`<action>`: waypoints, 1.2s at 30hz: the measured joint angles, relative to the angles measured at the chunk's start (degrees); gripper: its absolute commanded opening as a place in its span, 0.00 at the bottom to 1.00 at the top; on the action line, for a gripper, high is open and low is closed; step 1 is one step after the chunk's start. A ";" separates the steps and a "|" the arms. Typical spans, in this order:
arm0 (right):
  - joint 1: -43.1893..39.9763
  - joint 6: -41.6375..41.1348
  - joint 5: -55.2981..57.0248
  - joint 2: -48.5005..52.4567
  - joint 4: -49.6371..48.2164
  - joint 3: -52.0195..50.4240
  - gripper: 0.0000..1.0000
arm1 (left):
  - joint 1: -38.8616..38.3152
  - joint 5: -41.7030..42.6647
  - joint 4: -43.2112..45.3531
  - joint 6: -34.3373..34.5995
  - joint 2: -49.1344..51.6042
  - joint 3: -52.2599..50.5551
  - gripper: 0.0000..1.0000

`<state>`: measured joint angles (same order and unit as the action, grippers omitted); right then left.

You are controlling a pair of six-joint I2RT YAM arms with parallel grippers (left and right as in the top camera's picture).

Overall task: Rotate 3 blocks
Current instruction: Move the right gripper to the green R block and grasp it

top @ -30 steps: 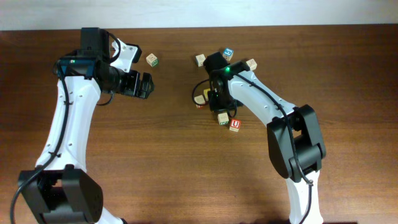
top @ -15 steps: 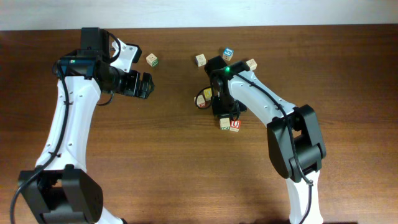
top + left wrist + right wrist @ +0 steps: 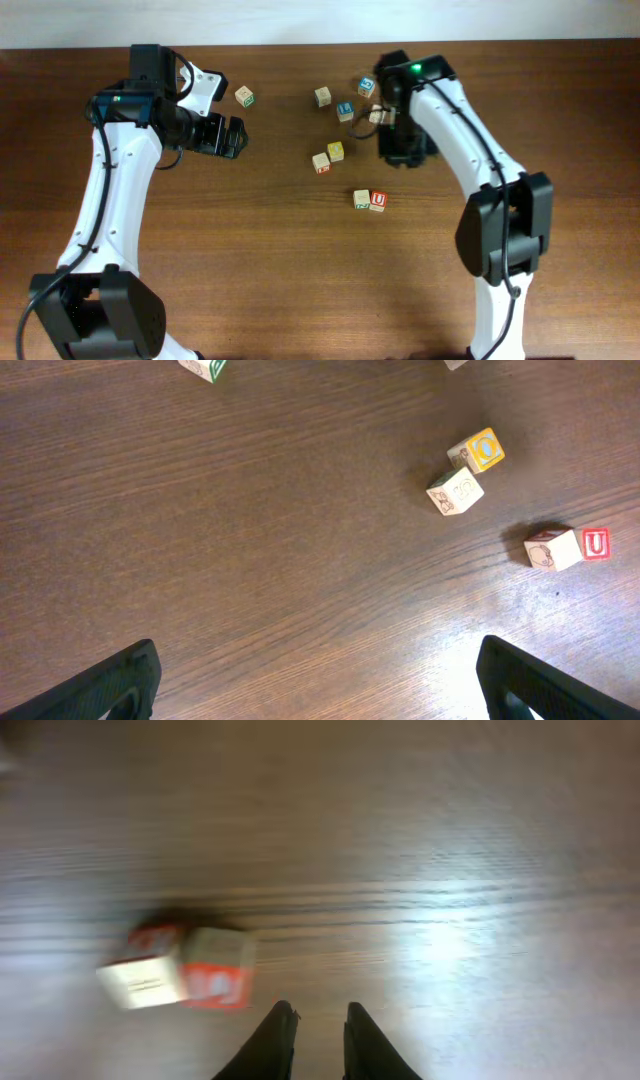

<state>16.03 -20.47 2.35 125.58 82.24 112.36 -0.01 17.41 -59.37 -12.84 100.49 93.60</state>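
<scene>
I log the right pincer as nearly closed, a thin slit between its fingers and nothing held; its own camera shows a blurred pale-and-red pair of cubes off to one side, clear of it. The left pincer is spread wide, empty, and well apart from every block. The red cube with white "U" sits on the surface, touching the green-marked cube. The pale tan cube with reddish marks is just beside the yellow-faced cube. The blue-faced cubes lie near the right arm. All three task blocks rest free. I cannot tell from their faces how many are already turned, so I count the task unfinished.
</scene>
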 measured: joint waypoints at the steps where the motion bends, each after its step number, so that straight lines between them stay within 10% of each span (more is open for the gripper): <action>1: -1.27 0.37 -0.20 -0.02 -0.44 -2.29 0.18 | 0.00 0.02 0.00 0.00 -0.02 0.00 0.99; 36: -0.37 1.64 -12.20 -0.17 -21.20 -20.57 0.18 | 0.00 0.00 0.00 0.00 -0.02 0.02 0.99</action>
<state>15.66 -18.83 -9.85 125.40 61.04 91.79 -0.01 17.41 -59.37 -12.84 100.47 93.62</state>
